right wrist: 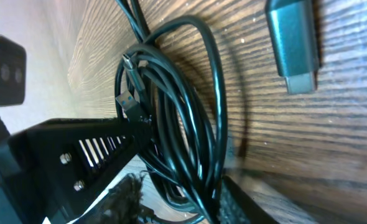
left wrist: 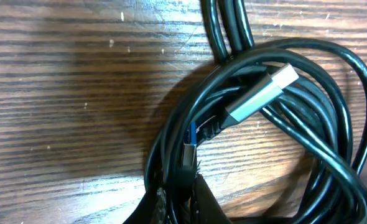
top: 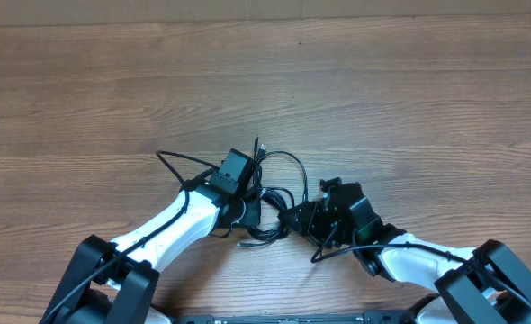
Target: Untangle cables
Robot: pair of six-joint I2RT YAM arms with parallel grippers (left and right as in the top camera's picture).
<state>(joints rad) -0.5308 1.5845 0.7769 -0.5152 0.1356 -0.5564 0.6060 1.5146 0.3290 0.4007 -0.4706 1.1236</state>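
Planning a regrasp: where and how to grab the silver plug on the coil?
Probably the silver plug by its rigid shell, pinched across its long sides from above. It lies diagonally on top of the cables, its shell exposed, while they overlap beneath it.

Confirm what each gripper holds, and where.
Left gripper is shut on the cables, pinching coil strands beside the blue-tongued plug. Right gripper straddles the coil's loops; it grips nothing yet; whether it is closing cannot be told.

Surface (top: pixel 112 90): wood-grain top, mid-brown with darker streaks, grain running left to right, filling the overhead view. Finish matte, lightly flecked and scratched in the close wrist views. Light: soft, even, from above, casting faint shadows.
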